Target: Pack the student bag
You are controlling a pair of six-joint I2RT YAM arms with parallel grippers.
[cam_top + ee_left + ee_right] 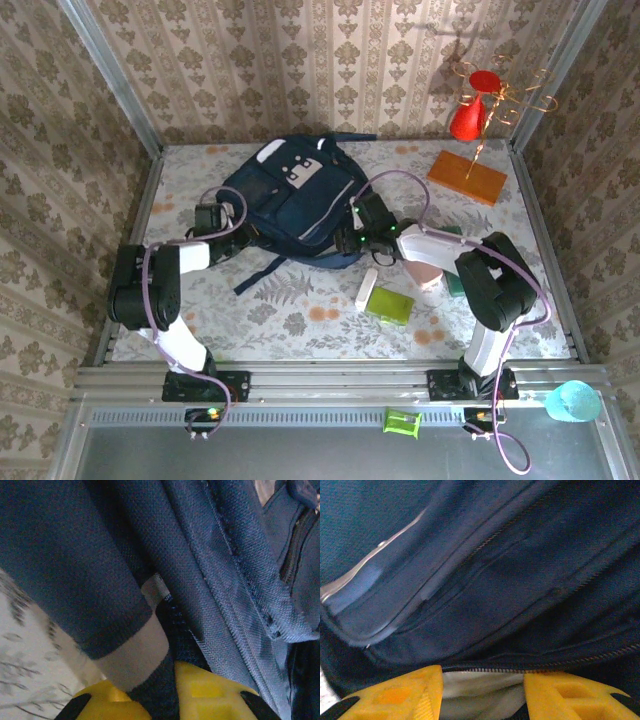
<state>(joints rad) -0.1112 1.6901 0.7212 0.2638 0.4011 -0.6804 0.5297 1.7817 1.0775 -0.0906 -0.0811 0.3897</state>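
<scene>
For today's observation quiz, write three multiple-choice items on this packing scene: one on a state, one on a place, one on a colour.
1. The bag is:
A. hanging from a hook
B. lying on the table, front up
C. standing upright

2. The orange board is:
A. at the far right of the table
B. at the near left corner
C. under the bag

3. The cone is:
A. blue
B. white
C. red

Answers:
1 B, because its buckle patch faces the camera overhead.
2 A, because it lies near the back right corner, apart from the bag.
3 C, because it shows bright red against the wallpaper.
</scene>
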